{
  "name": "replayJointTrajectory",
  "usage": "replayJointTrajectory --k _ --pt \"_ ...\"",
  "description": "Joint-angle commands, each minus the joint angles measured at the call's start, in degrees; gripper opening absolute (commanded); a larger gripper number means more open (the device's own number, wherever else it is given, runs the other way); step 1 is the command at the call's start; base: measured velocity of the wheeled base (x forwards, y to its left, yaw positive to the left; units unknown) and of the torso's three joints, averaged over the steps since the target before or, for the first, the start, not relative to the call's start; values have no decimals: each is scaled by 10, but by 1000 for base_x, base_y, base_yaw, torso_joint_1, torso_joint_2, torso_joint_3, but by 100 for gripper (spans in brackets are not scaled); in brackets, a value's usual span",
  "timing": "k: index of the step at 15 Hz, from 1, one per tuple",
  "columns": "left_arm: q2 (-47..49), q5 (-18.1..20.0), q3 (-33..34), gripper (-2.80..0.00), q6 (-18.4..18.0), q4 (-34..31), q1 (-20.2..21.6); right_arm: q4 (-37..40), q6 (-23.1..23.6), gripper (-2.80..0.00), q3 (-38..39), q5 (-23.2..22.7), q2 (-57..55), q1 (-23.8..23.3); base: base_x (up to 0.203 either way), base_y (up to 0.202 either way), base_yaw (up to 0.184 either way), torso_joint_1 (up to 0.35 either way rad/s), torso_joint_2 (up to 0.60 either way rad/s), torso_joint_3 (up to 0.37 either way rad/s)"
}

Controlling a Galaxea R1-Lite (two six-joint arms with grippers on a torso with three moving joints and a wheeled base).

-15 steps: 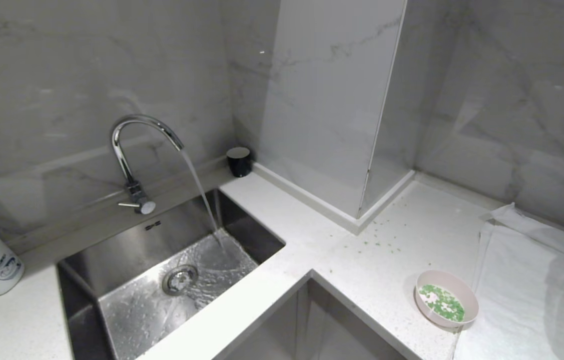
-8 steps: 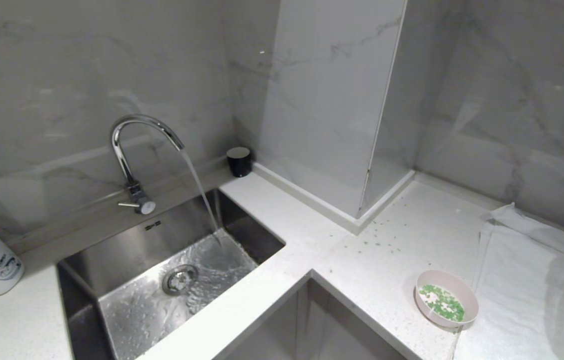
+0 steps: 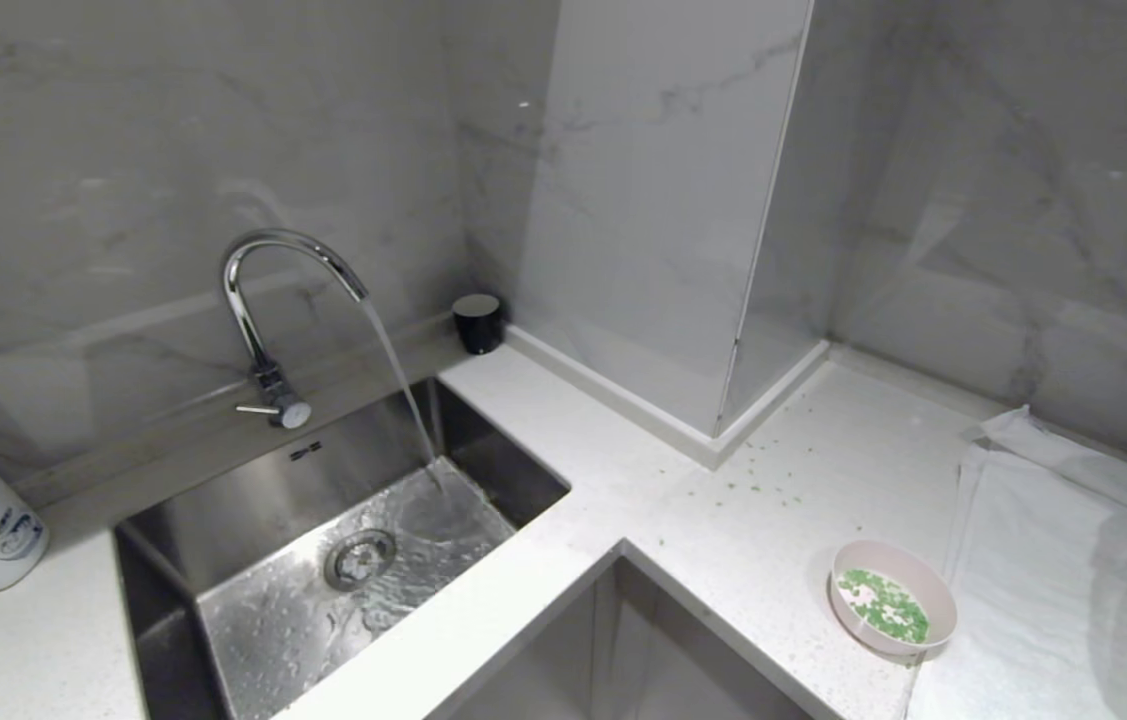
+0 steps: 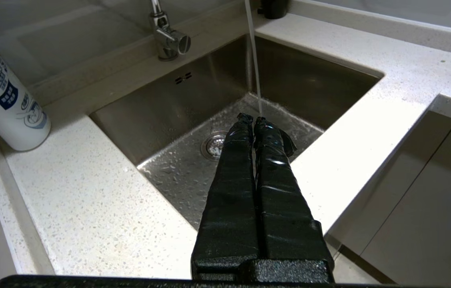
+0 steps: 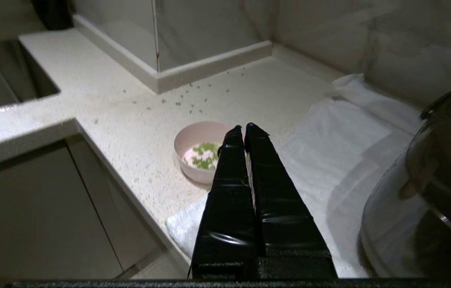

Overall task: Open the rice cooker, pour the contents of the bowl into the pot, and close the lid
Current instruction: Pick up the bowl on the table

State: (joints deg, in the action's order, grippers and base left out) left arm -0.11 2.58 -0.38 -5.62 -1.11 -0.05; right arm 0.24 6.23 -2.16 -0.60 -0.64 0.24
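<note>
The left gripper (image 4: 253, 118) hangs clenched and empty over the sink (image 4: 177, 96). The right gripper (image 5: 243, 127), also pinched closed on nothing, points at the bowl (image 3: 891, 610) on the counter (image 3: 723, 520) beside a white towel (image 3: 1043, 580). The bowl looks light, rigid and smooth, so it is likely best pinched at its rim and kept level so the contents (image 3: 883, 604) don't spill.

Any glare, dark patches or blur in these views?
Head view: evenly lit, soft reflections on the marble wall, sheen on the wet sink; bowl sharp. Left wrist view: bright, highlights on the shut left claw. Right wrist view: dimmer, dark toward the corners; the rice cooker is underexposed and soft.
</note>
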Motion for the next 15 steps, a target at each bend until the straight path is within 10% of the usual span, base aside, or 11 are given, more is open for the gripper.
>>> replayJointTrajectory --k 1,10,15 --pt "-1 0 0 -280 6 0 0 9 -23 -280 -74 6 -73 -1 0 0 0 0 0 0" --pt "33 -1 -1 -280 17 -1 -1 197 -104 -280 -454 24 -780 3 0 0 0 0 0 0" --pt "33 -3 -1 -280 18 -1 -1 248 -160 -280 -518 -24 -978 -8 0 0 0 0 0 0"
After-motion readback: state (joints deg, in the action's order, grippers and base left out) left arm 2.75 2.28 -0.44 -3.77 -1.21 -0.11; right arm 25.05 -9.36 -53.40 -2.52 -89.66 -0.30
